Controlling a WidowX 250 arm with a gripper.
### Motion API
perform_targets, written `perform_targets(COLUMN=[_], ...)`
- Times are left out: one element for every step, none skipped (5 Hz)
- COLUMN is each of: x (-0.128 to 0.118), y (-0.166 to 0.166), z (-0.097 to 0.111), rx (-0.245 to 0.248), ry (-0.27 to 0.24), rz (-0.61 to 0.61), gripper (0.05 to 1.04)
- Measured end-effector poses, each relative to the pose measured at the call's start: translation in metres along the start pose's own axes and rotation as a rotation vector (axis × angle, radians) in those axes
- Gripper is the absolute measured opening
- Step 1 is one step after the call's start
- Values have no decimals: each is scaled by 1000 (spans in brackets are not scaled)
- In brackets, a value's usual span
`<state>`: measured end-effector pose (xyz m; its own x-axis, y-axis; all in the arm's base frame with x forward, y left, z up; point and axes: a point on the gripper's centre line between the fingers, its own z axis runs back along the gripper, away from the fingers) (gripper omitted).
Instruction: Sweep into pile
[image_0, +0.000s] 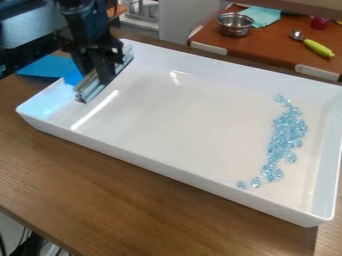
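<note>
gripper (100, 74) well apart from glassy, light-blue beads (286, 134)

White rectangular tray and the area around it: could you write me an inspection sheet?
Surface: brown wooden table under the tray.
Job's things: small clear light-blue beads in a loose strip near the tray's right end; grey bar-shaped tool at the left end.
Clutter: flat blue piece beyond the tray's left end.
Gripper: black gripper at the tool.
Cables: thin dark strands, lower left.
Surroundings: reddish-brown table with metal pot.
</note>
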<state>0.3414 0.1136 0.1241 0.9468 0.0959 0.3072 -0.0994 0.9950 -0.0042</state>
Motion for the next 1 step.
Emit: perform_targets(x=[1], y=[-5], z=[-17], rx=[37], ry=[21], rz=[-5], gripper=[712])
